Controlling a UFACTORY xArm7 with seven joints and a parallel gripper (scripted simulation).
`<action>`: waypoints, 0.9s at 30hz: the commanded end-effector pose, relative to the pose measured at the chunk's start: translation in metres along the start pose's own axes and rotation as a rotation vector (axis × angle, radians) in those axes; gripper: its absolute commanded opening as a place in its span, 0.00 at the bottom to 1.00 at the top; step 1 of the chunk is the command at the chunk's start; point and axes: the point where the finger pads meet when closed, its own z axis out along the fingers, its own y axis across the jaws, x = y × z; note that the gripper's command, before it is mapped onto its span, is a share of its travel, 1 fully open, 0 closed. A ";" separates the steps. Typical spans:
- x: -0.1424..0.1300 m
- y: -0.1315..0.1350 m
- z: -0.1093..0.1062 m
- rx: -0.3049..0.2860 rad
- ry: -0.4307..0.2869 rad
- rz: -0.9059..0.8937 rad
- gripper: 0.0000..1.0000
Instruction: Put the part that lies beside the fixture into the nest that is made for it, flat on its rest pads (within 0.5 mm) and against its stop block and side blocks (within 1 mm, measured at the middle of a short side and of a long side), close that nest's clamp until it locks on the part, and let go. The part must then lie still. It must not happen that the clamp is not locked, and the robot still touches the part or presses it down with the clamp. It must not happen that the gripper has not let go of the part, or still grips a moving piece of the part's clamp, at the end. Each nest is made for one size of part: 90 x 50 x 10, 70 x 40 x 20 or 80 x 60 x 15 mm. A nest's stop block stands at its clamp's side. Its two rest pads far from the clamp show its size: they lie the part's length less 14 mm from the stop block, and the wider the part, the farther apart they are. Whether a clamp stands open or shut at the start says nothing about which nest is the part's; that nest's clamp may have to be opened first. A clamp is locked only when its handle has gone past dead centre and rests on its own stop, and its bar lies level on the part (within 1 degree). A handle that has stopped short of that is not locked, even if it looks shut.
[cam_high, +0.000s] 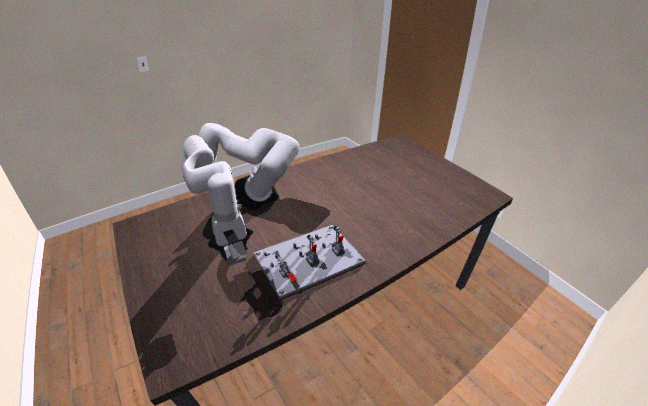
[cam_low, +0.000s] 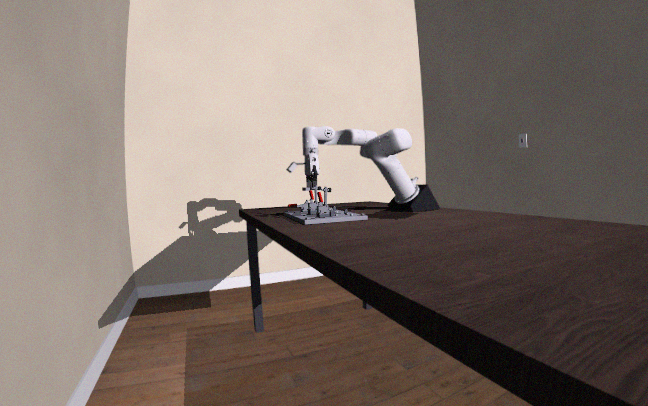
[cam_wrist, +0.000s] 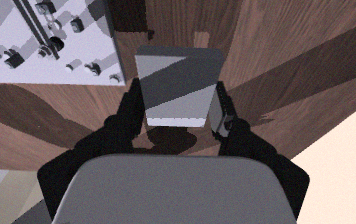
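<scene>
My gripper (cam_low: 311, 187) (cam_wrist: 177, 91) is shut on the grey rectangular part (cam_wrist: 179, 82), with one finger at each side of it. The part is held above the table, beside the fixture plate (cam_high: 351, 257) (cam_low: 351, 218) (cam_wrist: 42, 76). In the top view the gripper's body hides fingers and part. The left clamp's red handle (cam_high: 293, 278) (cam_low: 292, 205) lies low and its bar looks lowered. The middle clamp's red handle (cam_high: 314, 248) and the right clamp's red handle (cam_high: 341, 239) stand up, with their bars raised. Whether the left clamp is locked cannot be told.
The fixture plate lies on the dark wooden table (cam_high: 400, 200) (cam_low: 450, 260), to the right of the gripper in the top view. Small blocks and pads stand up from it. The two raised clamps are its tallest obstacles. The arm's base stands at the table's back edge.
</scene>
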 end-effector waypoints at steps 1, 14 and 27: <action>-0.003 0.001 0.002 -0.003 0.002 0.001 0.00; -0.007 0.001 0.008 -0.003 0.002 0.001 0.00; -0.008 0.001 0.009 -0.003 0.002 0.001 0.00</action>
